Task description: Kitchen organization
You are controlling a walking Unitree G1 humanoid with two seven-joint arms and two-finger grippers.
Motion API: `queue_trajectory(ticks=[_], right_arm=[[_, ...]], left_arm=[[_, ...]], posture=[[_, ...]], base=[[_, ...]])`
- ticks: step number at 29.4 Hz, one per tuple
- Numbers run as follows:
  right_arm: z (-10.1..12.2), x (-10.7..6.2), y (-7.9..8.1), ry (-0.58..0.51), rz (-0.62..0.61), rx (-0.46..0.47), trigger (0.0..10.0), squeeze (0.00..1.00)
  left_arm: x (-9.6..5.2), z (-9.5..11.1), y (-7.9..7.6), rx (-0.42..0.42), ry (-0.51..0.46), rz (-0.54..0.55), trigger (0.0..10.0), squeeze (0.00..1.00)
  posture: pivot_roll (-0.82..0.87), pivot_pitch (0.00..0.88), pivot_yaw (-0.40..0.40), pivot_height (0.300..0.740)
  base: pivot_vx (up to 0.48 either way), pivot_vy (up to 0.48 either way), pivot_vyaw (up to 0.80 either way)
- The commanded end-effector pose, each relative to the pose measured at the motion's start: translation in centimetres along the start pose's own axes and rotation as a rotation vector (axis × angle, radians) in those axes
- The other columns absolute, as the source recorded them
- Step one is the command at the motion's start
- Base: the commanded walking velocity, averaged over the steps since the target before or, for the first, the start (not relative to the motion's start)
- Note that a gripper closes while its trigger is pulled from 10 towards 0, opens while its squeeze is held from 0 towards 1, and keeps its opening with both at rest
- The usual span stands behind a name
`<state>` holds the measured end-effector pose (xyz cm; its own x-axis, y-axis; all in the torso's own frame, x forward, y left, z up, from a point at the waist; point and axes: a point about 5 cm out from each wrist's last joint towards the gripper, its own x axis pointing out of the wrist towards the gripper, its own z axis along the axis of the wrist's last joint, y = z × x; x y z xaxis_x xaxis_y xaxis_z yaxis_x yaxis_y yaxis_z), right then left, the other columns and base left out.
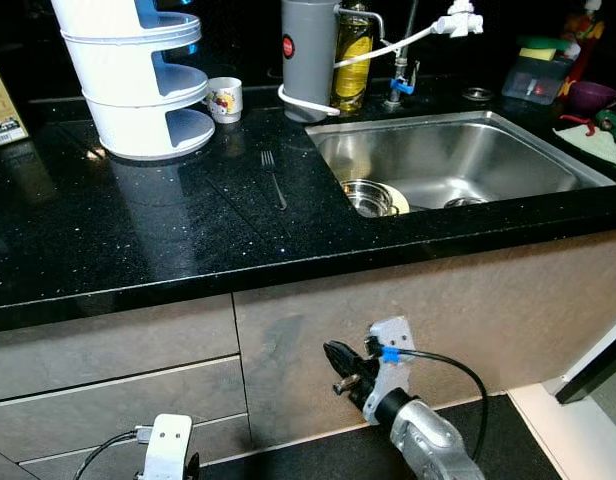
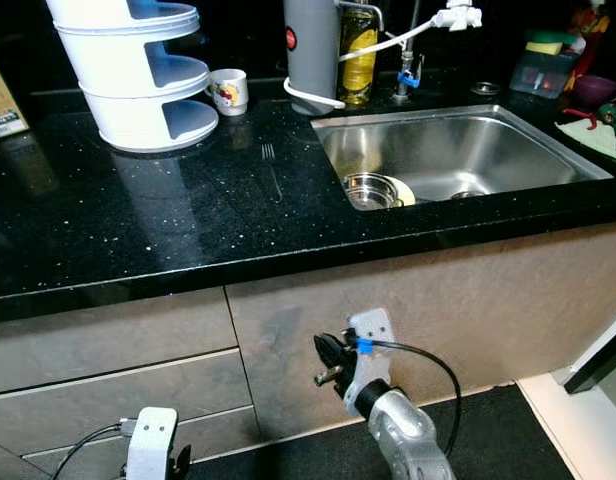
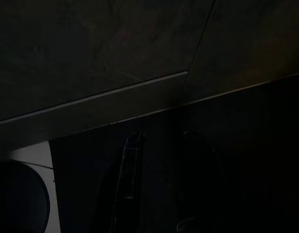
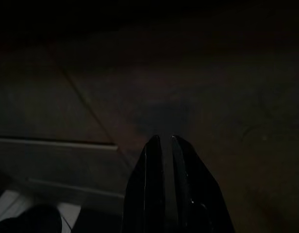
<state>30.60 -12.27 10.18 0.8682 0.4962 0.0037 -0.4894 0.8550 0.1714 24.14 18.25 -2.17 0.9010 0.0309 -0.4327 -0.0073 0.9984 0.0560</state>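
**Claws low, bench work not begun**

The right claw [image 1: 340, 368] hangs below the bench [image 1: 138, 230] edge against the cabinet front, fingers pressed together and empty. Up and left of it a fork [image 1: 274, 177] lies loose; up and right, a bowl [image 1: 368, 196] sits in the sink [image 1: 548, 150], likely awaiting tidying. The left claw [image 3: 159, 189] hangs idle, fingers parted.
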Motion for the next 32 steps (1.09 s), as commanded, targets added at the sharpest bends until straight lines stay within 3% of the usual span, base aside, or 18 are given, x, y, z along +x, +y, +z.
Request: queue_trajectory(ticks=[1, 17, 18, 21, 22, 26, 32], right_arm=[[-0.8, -0.3, -0.1, 0.029, -0.006, 0.024, 10.0, 0.0], [-0.8, -0.2, -0.4, 0.051, -0.063, 0.004, 10.0, 0.0], [-1.1, -0.2, -0.2, 0.122, -0.07, -0.057, 10.0, 0.0], [-1.3, -0.2, -0.2, 0.142, -0.079, -0.07, 10.0, 0.0], [-1.2, -0.3, -0.6, 0.169, -0.104, -0.141, 10.0, 0.0], [-1.1, -0.6, -1.0, 0.195, -0.121, -0.225, 10.0, 0.0], [-0.4, -1.1, -2.0, 0.135, -0.202, -0.16, 10.0, 0.0]], left_arm=[[-0.2, -0.6, 0.3, 0.002, 0.026, 0.007, 10.0, 0.0], [0.2, -0.4, -0.1, 0.027, 0.025, -0.024, 10.0, 0.0], [0.0, -0.8, 0.1, 0.017, 0.037, -0.016, 10.0, 0.0], [-0.1, -0.9, 0.1, 0.014, 0.041, -0.015, 10.0, 0.0], [-0.2, -1.0, -0.1, -0.002, 0.041, -0.008, 10.0, 0.0], [-0.2, -0.9, -0.4, -0.024, 0.026, -0.003, 10.0, 0.0], [-0.4, -1.4, 0.2, -0.009, 0.053, 0.009, 10.0, 0.0]], posture=[[-0.07, 0.145, 0.003, 0.74], [-0.07, 0.125, 0.01, 0.74], [-0.07, 0.136, 0.005, 0.74], [-0.07, 0.136, 0.005, 0.74], [-0.06, 0.152, -0.01, 0.74], [-0.06, 0.149, -0.017, 0.74], [-0.07, 0.164, 0.027, 0.74]], base=[[0.0, 0.0, 0.0], [0.0, 0.0, 0.0], [0.0, 0.0, 0.0], [0.0, 0.0, 0.0], [0.0, 0.0, 0.0], [0.0, 0.0, 0.0], [0.0, 0.0, 0.0]])
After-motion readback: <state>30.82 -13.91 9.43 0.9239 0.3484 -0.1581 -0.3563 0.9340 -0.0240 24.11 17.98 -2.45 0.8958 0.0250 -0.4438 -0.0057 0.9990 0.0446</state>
